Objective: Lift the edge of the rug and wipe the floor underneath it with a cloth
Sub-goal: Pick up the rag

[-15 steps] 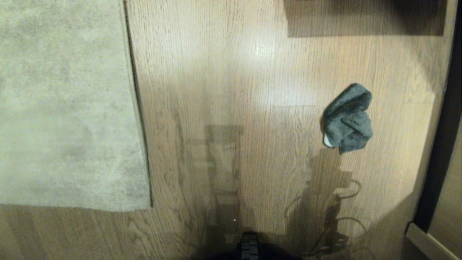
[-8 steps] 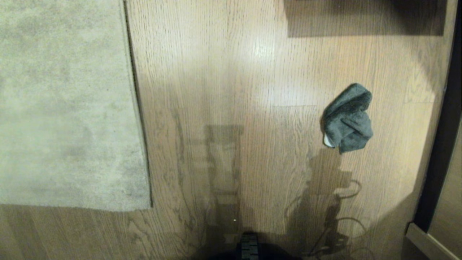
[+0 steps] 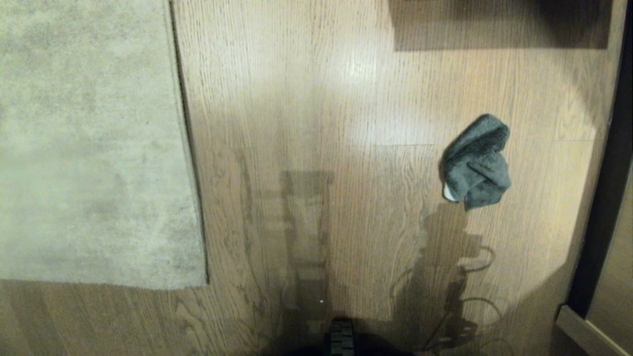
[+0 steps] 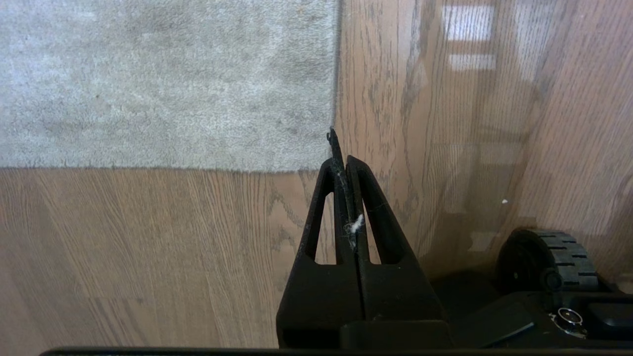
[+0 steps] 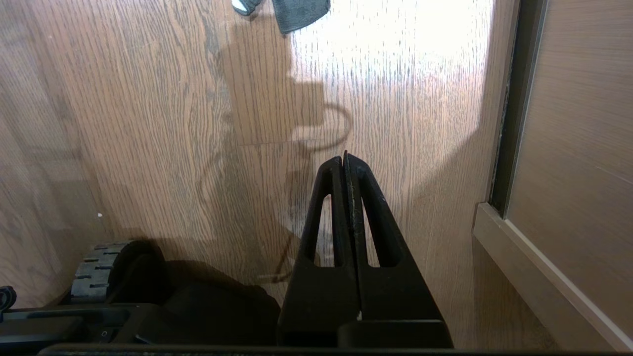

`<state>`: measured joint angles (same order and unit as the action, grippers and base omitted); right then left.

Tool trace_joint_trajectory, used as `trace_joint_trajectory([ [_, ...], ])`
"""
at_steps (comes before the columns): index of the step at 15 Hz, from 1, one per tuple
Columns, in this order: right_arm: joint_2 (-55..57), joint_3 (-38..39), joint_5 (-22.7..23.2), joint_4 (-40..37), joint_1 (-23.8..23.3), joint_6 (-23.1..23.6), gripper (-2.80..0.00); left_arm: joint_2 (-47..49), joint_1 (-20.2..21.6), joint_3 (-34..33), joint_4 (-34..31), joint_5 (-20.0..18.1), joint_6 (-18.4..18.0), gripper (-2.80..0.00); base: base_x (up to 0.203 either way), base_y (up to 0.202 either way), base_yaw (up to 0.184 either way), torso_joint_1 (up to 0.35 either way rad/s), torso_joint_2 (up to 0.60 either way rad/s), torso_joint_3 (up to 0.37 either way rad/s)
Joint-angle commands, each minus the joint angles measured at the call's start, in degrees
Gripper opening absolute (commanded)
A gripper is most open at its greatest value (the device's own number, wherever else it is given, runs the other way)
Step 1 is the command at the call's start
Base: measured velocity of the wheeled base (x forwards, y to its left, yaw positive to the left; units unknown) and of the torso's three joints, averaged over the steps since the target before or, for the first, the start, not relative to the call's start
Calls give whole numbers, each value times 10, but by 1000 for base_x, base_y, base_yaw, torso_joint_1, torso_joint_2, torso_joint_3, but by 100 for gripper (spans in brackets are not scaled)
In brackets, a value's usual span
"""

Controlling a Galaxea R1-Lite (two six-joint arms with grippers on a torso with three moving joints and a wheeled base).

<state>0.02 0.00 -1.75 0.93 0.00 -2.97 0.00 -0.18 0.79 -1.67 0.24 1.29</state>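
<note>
the cloth (image 3: 475, 162) lies crumpled on the floor (image 3: 316, 99), soft and light; we'd pinch a raised fold. the rug edge (image 3: 190, 163) looks floppy, best taken at its corner. left gripper (image 4: 341, 148) and right gripper (image 5: 344, 160) hang with jaws pressed together, empty.

One rug (image 3: 89, 148) and one crumpled dark grey cloth (image 3: 475, 163) were seen on the wooden floor (image 3: 316, 99). Two black pincers were counted, left pincer (image 4: 341, 148) and right pincer (image 5: 344, 160), one per wrist view.
</note>
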Motion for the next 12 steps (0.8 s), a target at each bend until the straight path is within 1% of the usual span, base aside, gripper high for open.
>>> trace_joint_trajectory([
  [1, 0, 0, 0, 0, 0, 0, -280, 0, 0, 0, 0, 0, 0, -280, 0, 0, 0, 0, 0, 0],
  [12, 0, 0, 0, 0, 0, 0, -280, 0, 0, 0, 0, 0, 0, -280, 0, 0, 0, 0, 0, 0],
])
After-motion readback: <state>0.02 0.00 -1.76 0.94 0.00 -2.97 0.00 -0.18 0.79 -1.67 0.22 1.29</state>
